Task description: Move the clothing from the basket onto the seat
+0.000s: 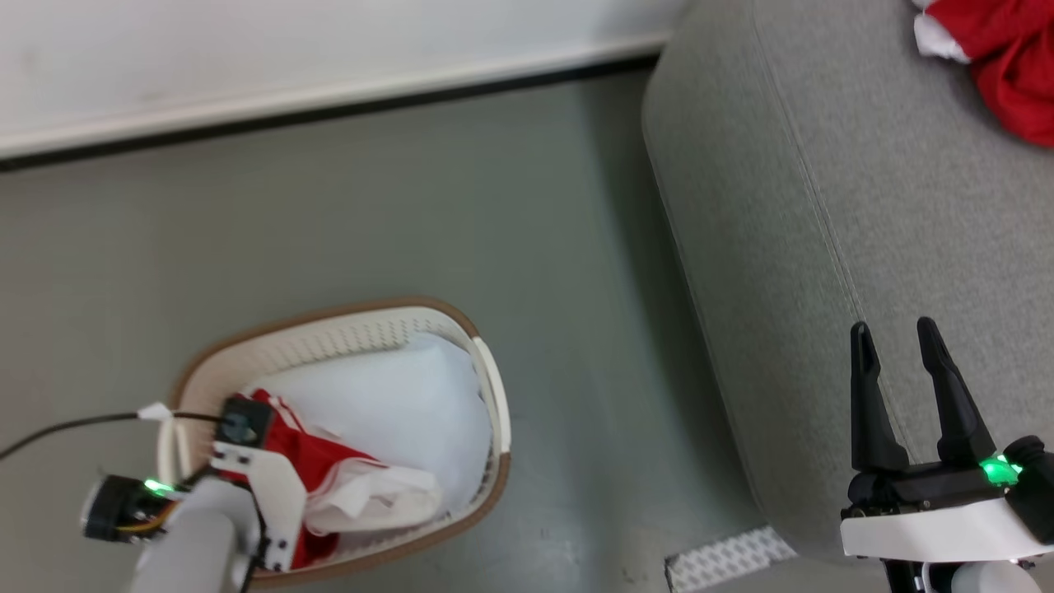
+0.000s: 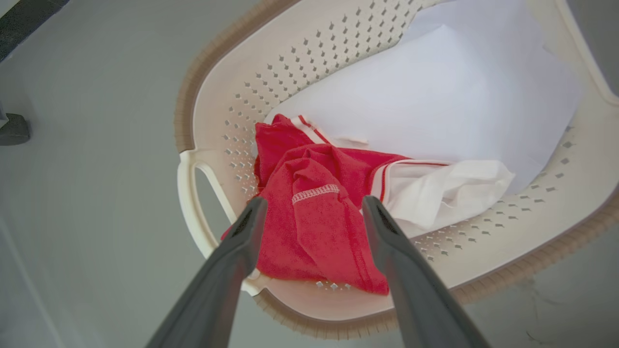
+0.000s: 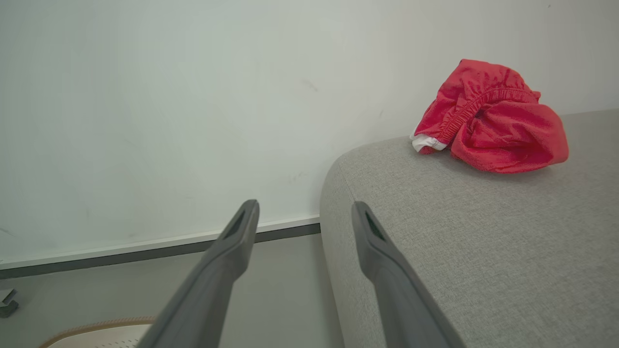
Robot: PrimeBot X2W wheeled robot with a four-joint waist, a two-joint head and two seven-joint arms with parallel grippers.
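A red garment with white trim (image 2: 319, 208) lies crumpled in the near end of the cream basket (image 2: 232, 82), on a white liner sheet (image 2: 435, 101). My left gripper (image 2: 309, 205) hangs open just above it, one finger on each side of the red heap, nothing held. In the head view the left arm covers part of that garment (image 1: 317, 457) inside the basket (image 1: 329, 329). Another red garment (image 3: 488, 121) rests on the grey seat (image 3: 483, 232), at the far right corner (image 1: 1005, 58) in the head view. My right gripper (image 1: 902, 333) stands open and empty over the seat's (image 1: 823, 206) front edge.
The basket stands on a grey-green floor (image 1: 412, 206) left of the seat. A white wall with a dark baseboard (image 1: 329, 107) runs along the back. A patterned white strip (image 1: 725, 560) lies on the floor by the seat's near corner. A black cable (image 1: 74, 424) trails from the left arm.
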